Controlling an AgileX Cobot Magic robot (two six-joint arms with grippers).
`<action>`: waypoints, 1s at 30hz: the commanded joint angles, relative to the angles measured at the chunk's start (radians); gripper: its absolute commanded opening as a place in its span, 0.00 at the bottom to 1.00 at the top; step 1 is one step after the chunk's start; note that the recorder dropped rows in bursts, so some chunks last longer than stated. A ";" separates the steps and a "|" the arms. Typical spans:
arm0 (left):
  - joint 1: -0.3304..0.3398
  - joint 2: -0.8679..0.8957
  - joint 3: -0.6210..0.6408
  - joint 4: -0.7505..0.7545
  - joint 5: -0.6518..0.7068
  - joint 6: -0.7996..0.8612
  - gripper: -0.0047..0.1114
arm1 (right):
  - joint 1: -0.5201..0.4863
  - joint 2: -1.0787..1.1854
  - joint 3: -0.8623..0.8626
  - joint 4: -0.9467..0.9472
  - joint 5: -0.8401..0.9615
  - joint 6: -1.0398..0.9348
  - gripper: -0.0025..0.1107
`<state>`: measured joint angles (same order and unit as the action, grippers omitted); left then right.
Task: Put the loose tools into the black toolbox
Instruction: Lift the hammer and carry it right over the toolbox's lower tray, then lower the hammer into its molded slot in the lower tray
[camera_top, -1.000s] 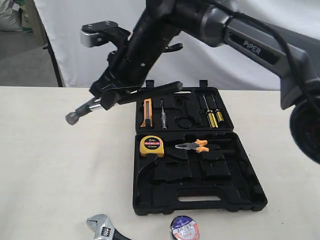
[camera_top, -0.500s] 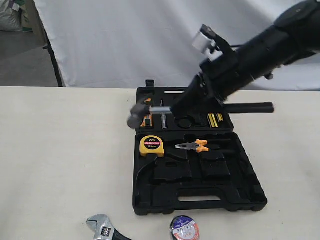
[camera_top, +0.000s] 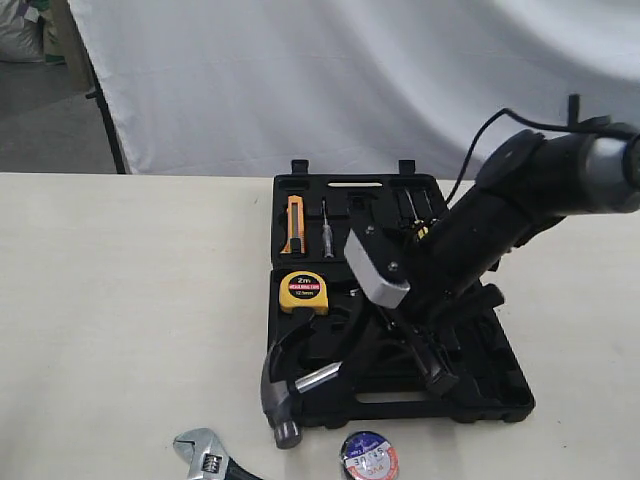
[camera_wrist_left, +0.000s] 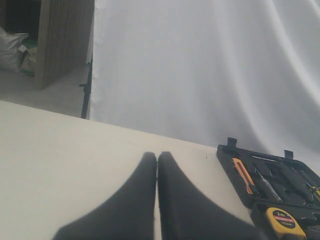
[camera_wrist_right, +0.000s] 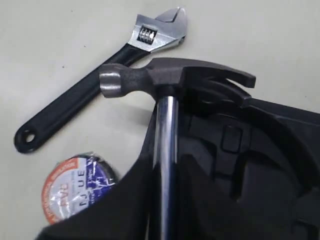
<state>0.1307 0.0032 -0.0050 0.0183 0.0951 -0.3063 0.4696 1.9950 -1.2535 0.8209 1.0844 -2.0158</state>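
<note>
The claw hammer (camera_top: 283, 388) is in my right gripper (camera_top: 388, 355), which is shut on its steel shaft. The hammer head (camera_wrist_right: 170, 77) hangs over the front left corner of the black toolbox (camera_top: 500, 405), low above the table. In the right wrist view the shaft runs down between the dark fingers (camera_wrist_right: 125, 200) of my right gripper (camera_wrist_right: 166, 172). The adjustable wrench (camera_top: 205, 452) and the tape roll (camera_top: 368, 455) lie on the table in front of the toolbox. My left gripper (camera_wrist_left: 157, 156) is shut and empty, off to the left of the toolbox (camera_wrist_left: 235, 165).
In the open toolbox sit a yellow tape measure (camera_top: 303, 291), an orange utility knife (camera_top: 293, 222) and screwdrivers (camera_top: 415, 215). The right arm hides the pliers. A white curtain hangs behind the table. The wrench (camera_wrist_right: 100, 75) and tape roll (camera_wrist_right: 75, 192) lie close under the hammer head.
The right arm has swung the hammer from high over the left of the lid, across the lid, down to the toolbox's front left corner. The wrench and tape roll have not moved.
</note>
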 joint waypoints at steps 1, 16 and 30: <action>0.025 -0.003 -0.003 0.004 -0.007 -0.005 0.05 | 0.024 0.026 0.001 0.025 -0.089 -0.021 0.02; 0.025 -0.003 -0.003 0.004 -0.007 -0.005 0.05 | -0.061 0.027 0.001 0.040 -0.155 -0.011 0.02; 0.025 -0.003 -0.003 0.004 -0.007 -0.005 0.05 | -0.059 0.078 0.001 0.069 -0.168 -0.011 0.02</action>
<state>0.1307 0.0032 -0.0050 0.0183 0.0951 -0.3063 0.4139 2.0679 -1.2535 0.8780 0.9169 -2.0217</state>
